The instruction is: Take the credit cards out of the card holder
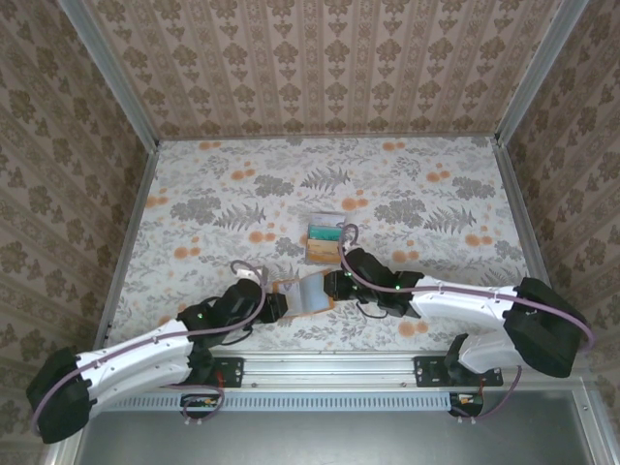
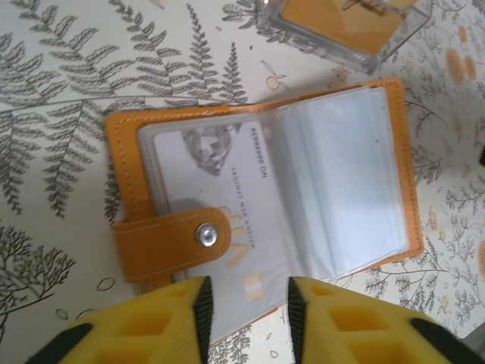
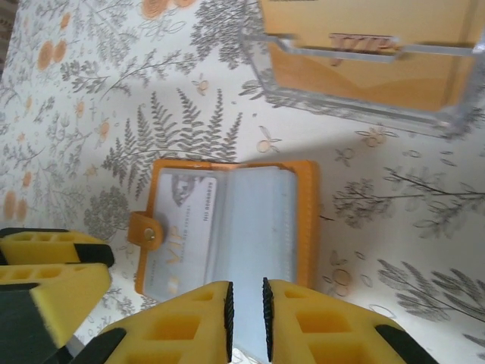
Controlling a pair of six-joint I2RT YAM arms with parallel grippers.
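Floral tablecloth (image 1: 417, 194) below, the right gripper (image 3: 247, 292), nearly closed, hovers over the open holder (image 3: 305, 227) at its sleeve edge, while the left gripper (image 2: 248, 292) gapes astride its strap side, likely steadying it, one pale card (image 2: 212, 167) inside its pocket.

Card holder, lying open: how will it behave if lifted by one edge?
The card holder will probably flop at its fold, since it lies flat like an open book. Its clear sleeves look thin and glossy, so they are likely limp and slippery. The pale card inside should stay stiff.
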